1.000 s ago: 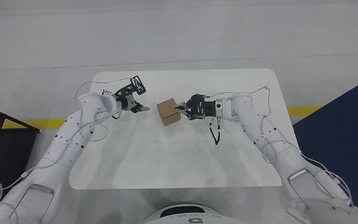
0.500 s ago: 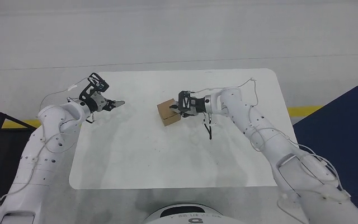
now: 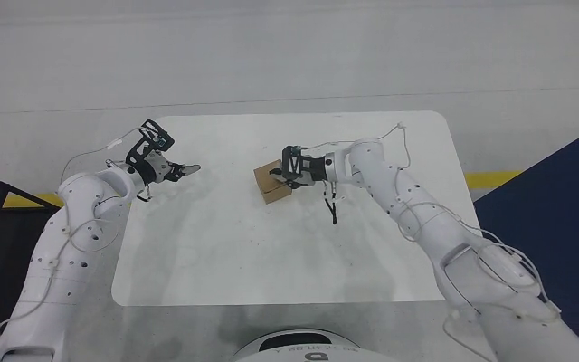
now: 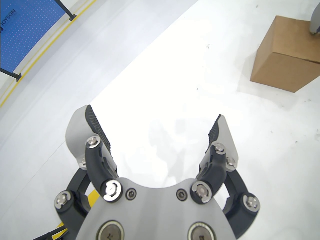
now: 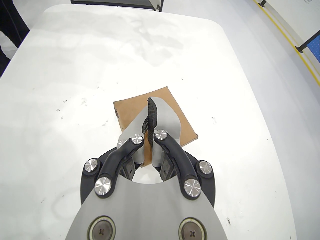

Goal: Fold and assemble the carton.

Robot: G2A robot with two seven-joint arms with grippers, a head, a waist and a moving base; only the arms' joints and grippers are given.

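Brown carton sat closed near the middle of the bench. The right tool, clenched empty, was over its top. The left tool hung released, well apart.

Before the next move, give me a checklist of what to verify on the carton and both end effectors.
1. carton top closed flat: ok.
2. Carton sitting flat on the table: ok.
3. right end effector shut, tips over the carton top: ok.
4. left end effector open, apart from the carton: ok.
5. Carton underside fully folded: cannot tell.
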